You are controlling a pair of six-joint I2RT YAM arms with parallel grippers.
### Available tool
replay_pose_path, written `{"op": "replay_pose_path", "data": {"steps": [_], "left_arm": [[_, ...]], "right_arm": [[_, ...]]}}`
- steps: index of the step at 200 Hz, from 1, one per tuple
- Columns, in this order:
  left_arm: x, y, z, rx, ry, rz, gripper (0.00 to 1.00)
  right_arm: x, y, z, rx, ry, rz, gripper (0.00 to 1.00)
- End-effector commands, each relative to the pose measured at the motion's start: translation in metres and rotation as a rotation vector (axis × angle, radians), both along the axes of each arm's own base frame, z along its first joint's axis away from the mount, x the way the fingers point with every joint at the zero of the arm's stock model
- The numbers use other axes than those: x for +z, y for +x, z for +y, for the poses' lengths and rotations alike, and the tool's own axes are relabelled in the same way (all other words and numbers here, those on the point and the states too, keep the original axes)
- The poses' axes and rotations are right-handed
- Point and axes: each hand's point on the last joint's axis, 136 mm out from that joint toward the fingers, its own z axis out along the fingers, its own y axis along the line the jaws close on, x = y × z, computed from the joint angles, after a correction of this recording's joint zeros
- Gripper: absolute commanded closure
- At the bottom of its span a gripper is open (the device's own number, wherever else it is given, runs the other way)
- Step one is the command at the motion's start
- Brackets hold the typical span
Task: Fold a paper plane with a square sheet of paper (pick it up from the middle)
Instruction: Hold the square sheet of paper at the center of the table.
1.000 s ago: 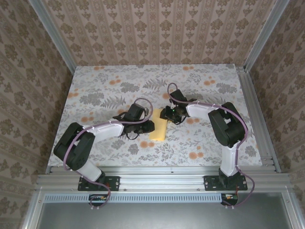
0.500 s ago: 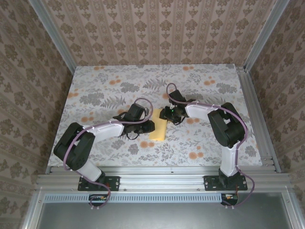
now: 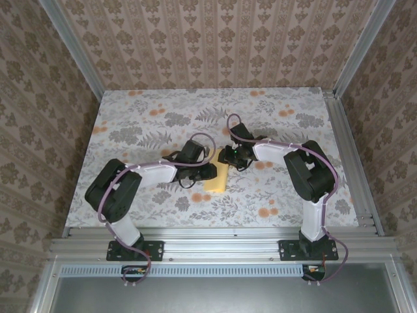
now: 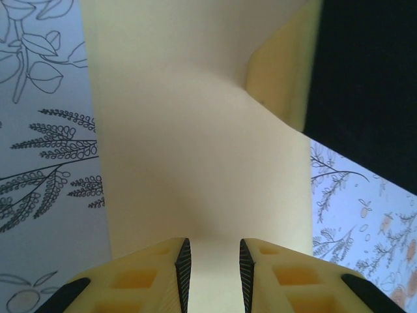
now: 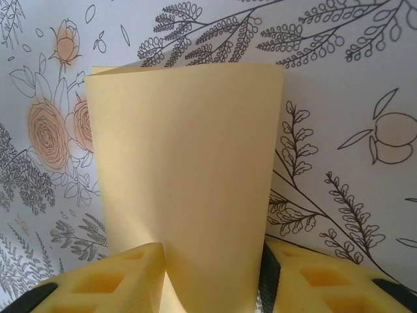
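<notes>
The folded square sheet of paper (image 3: 217, 177) lies lengthwise between both arms, left claw (image 4: 212, 270) and right claw (image 5: 212, 277) each partly open.

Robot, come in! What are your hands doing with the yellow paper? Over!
Left hand near middle of folded paper. Right hand straddles far end. Grips unclear. Flowery table, nothing blocking.
</notes>
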Motion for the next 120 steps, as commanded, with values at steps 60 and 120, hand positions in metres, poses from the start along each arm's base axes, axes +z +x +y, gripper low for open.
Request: {"op": "replay_pose_path", "data": {"steps": [60, 120], "left_arm": [[-0.014, 0.001, 0.0, -0.028, 0.063, 0.009, 0.71], [-0.021, -0.002, 0.007, -0.039, 0.109, 0.015, 0.71]], "right_arm": [[-0.015, -0.019, -0.016, -0.023, -0.075, 0.074, 0.55], [-0.011, -0.017, -0.016, -0.019, -0.074, 0.062, 0.55]]}}
